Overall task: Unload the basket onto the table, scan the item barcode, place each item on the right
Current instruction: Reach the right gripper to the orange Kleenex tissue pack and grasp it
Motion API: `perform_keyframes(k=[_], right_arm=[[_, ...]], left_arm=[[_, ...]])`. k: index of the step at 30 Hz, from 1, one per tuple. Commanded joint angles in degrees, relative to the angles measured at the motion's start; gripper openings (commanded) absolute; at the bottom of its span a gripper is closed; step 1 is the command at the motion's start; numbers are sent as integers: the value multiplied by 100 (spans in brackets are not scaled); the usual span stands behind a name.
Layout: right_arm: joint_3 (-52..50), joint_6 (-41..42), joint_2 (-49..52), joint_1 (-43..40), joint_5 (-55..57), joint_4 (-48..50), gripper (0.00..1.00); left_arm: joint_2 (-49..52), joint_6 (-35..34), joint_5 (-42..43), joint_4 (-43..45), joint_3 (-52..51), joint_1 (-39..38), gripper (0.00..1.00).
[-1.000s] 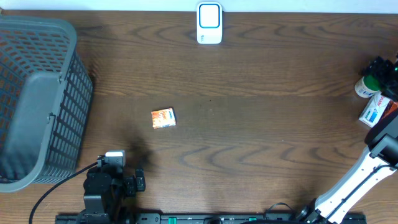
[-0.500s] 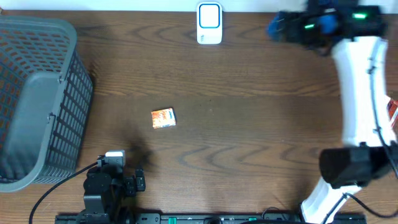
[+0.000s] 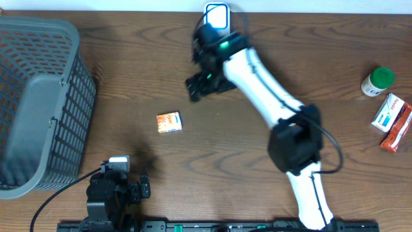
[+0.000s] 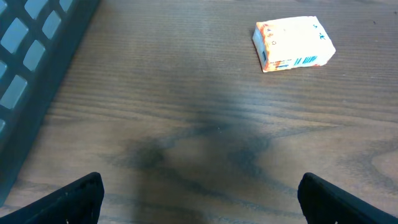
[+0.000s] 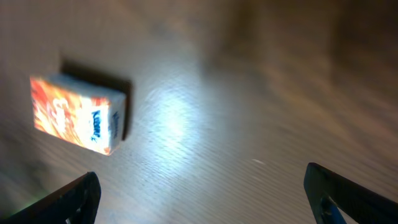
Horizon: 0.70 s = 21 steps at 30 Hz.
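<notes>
Looking down from overhead, have the small orange-and-white cardboard box flat on the dark wood-grain bench, left of centre, touching nothing. Spot the white barcode scanner with blue-framed window at the far edge, well apart from the box. Have the right hand, on its white arm, stretched across the bench between scanner and box, near the box but not touching. Can't judge the jaws from up here. Find the left hand at the near edge, apart from the box. Also note the grey plastic mesh basket at left, plus white bottle with green cap, white-and-blue carton and red-orange pack grouped at far right.

Left wrist: shows both black fingertips in the bottom corners, spread wide; left hand open, empty. Puts the box upper right, well ahead of the fingers, blue barcode-like stripes on the side facing the camera. Catches basket wall at upper left.

Right wrist: blurred. Again fingertips in the bottom corners, wide apart; right hand open, gripping nothing. Puts the box at frame left, on the bench, clear of both fingertips.
</notes>
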Motion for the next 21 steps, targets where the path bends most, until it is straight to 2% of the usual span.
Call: perform_keyframes(k=[1, 6, 11, 14, 17, 21], right_arm=[[-9, -551, 48, 385, -111, 13, 99], [2, -490, -11, 859, 61, 166, 99], [2, 195, 33, 1134, 702, 234, 99], [2, 883, 33, 1290, 1167, 466, 99], [2, 1788, 33, 1335, 1126, 761, 99], [2, 1985, 33, 1379, 763, 1132, 99]], left_arm=[[-7, -48, -50, -85, 9, 17, 99], [-7, -48, -50, -85, 9, 17, 99], [-7, -48, -50, -85, 9, 17, 99], [-7, -48, -50, -85, 9, 17, 99], [-7, -48, -50, -85, 9, 17, 99], [-7, -48, -50, -85, 9, 17, 99]])
